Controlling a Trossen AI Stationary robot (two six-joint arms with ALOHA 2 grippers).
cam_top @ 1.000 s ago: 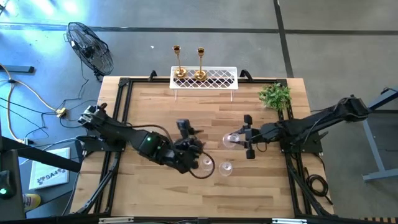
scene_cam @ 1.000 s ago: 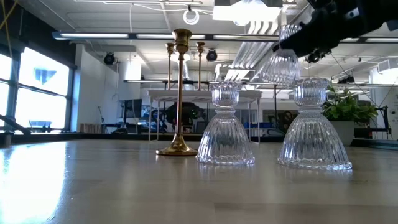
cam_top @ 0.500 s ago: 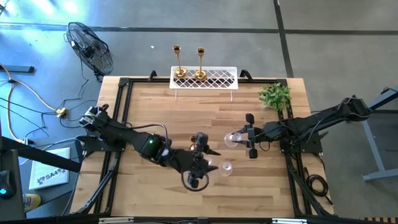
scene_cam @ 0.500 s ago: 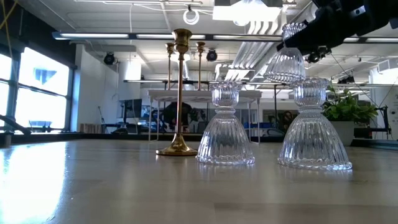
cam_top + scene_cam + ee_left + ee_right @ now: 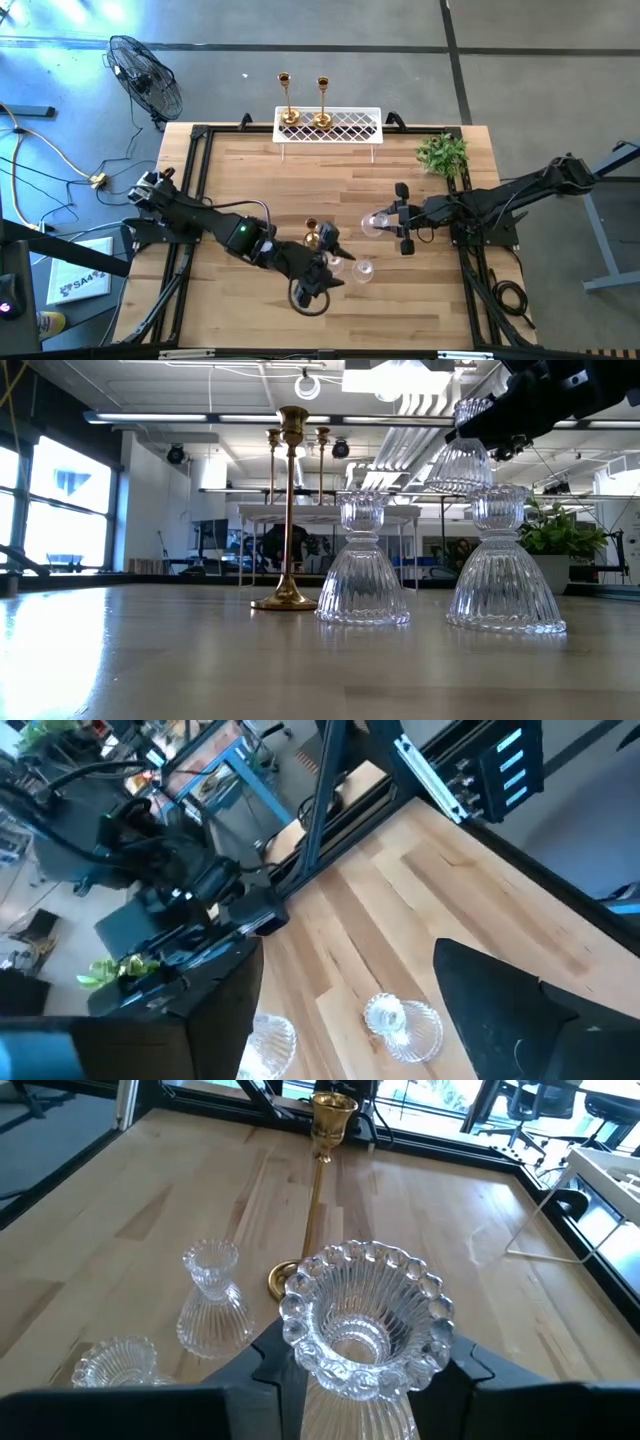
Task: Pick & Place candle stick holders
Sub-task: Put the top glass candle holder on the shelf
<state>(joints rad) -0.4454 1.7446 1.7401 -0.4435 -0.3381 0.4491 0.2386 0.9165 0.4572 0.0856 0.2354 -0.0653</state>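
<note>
Glass candle holder [image 5: 362,1325] sits clamped in the right gripper [image 5: 385,224]; carry it level toward the far white lattice rack [image 5: 345,124]; left gripper [image 5: 345,1010] hangs open, empty.

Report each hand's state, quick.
Left hand: open, empty, above the glass holders on the table.
Right hand: closed on a glass candle holder, lifted off the table.

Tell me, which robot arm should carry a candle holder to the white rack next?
Probably the right: its gripper already holds a glass holder off the table. The left gripper holds nothing.
</note>
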